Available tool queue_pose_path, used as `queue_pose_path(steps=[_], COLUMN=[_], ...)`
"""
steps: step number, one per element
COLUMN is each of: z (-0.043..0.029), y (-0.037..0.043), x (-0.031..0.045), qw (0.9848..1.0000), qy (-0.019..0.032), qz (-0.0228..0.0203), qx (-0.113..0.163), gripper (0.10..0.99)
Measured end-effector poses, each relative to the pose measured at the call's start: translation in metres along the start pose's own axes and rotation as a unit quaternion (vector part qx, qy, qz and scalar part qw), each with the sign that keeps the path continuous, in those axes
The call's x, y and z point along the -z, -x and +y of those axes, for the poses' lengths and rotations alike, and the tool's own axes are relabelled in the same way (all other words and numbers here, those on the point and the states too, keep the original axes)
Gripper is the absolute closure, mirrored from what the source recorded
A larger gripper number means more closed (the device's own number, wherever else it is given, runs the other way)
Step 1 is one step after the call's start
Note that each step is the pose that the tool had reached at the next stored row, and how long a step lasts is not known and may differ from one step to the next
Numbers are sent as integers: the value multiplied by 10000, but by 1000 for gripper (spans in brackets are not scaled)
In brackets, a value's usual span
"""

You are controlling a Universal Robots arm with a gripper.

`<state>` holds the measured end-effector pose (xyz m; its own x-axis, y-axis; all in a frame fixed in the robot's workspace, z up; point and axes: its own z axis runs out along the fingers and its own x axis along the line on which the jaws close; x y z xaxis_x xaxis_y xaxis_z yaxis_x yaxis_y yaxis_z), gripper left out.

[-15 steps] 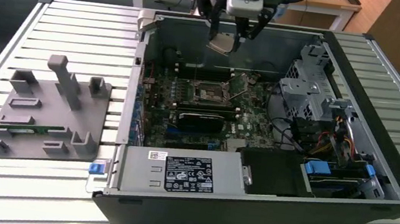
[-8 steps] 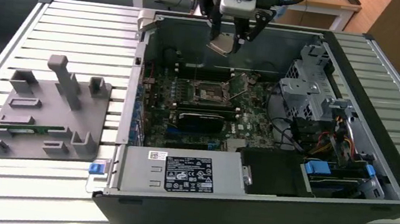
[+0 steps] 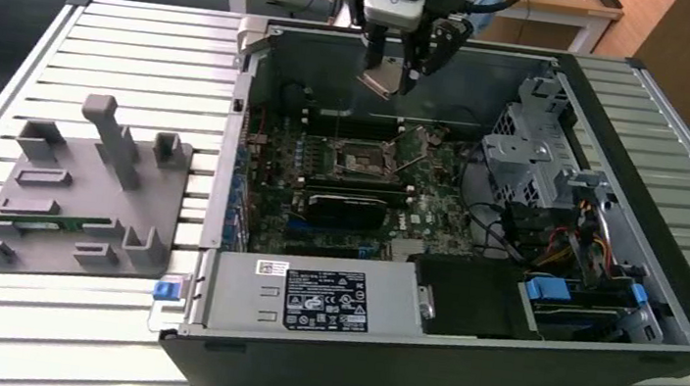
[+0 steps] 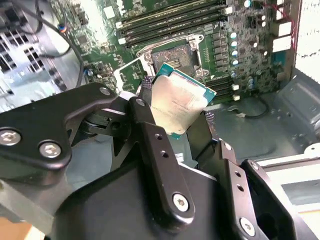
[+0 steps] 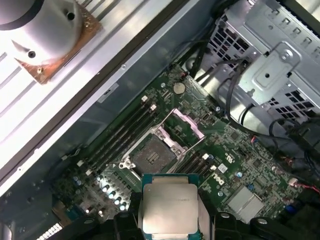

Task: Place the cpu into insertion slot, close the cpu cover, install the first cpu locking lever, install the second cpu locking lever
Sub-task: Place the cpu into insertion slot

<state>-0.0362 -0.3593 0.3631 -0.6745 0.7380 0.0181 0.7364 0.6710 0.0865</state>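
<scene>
My gripper (image 3: 394, 73) hangs over the back of the open computer case (image 3: 655, 241), shut on the cpu (image 3: 381, 81). The cpu's pale metal face shows in both wrist views, clamped by its edges between the black fingers (image 4: 150, 132): cpu (image 4: 177, 102), cpu (image 5: 170, 207). The insertion slot (image 3: 360, 162) lies well below the cpu on the green board, dark and bare inside its silver rim; it also shows as the slot (image 5: 150, 152) and the slot (image 4: 174, 56). The cpu cover (image 5: 186, 123) stands swung up beside the slot. Thin lever wires (image 3: 415, 162) stick up near it.
A grey fixture block (image 3: 82, 190) sits on the slatted table at the exterior view's left. Inside the case are a black card (image 3: 350, 206), the power supply (image 3: 312, 298), a metal drive cage (image 3: 533, 167) and cables (image 3: 575, 246). A copper-based round part (image 5: 45, 30) sits outside the case wall.
</scene>
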Motion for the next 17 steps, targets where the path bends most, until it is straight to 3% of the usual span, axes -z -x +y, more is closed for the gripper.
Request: queue_pose_path(steps=[4,8,12,17], z=[-1,-1,-2,-3], y=[0,0,1,1], x=[-8,-16,-26,-37], qw=[9994,9977,9949,9900], qy=[6,12,18,26], qz=[-29,-59,-88,-122], qx=[-337,-671,-1009,-1405], gripper=[557,557,557,557])
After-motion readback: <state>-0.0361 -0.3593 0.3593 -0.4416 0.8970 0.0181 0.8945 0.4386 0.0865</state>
